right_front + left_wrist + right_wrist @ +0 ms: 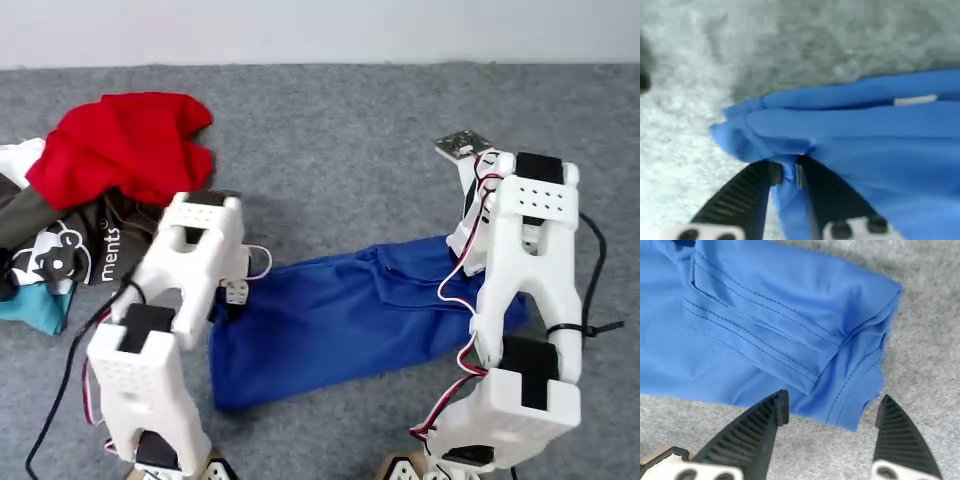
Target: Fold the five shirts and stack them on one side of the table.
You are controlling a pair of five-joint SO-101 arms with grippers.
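One blue shirt, long axis crosswise, left pincer pinching its end

Part of the blue shirt seems hidden under the right arm

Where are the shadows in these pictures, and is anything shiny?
High view: soft, even light, no glare; a faint shadow lies on the table along the near edge of the blue shirt. Left wrist view: the table looks darker just behind the fold that the left gripper pinches. Right wrist view: a thin shadow runs under the shirt's hem, by the open right gripper.
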